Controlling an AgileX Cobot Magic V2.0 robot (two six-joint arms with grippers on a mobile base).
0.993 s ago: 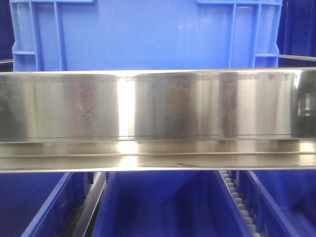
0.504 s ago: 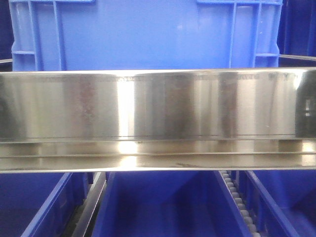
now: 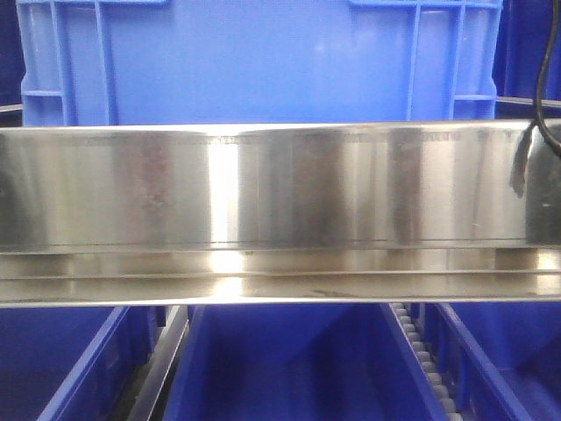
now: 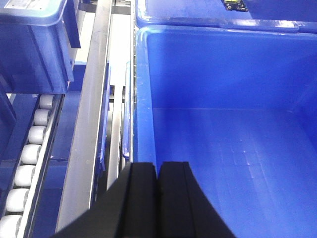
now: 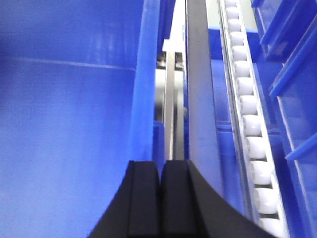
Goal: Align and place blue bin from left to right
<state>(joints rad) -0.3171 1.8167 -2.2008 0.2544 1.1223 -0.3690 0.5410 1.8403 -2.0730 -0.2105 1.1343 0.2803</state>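
The blue bin (image 3: 263, 61), a large ribbed crate, fills the top of the front view behind a steel rail (image 3: 263, 189). In the left wrist view a blue bin's open inside (image 4: 237, 124) spreads to the right. My left gripper (image 4: 158, 166) is shut, its tips just over that bin's left wall (image 4: 142, 99). In the right wrist view my right gripper (image 5: 161, 164) is shut over the right wall (image 5: 146, 74) of an open blue bin (image 5: 64, 124). Neither gripper shows in the front view.
Under the steel rail sit more blue bins (image 3: 280, 368) and a strip of white rollers (image 3: 425, 360). A black cable (image 3: 548, 114) hangs at the right edge. Roller tracks (image 4: 29, 148) (image 5: 250, 124), steel rails (image 4: 91, 124) and neighbouring blue bins (image 4: 34, 44) flank the grippers.
A black cable has come into the front view at the right edge, and the dark reflection on the rail there has shifted. The blue bin has not moved.
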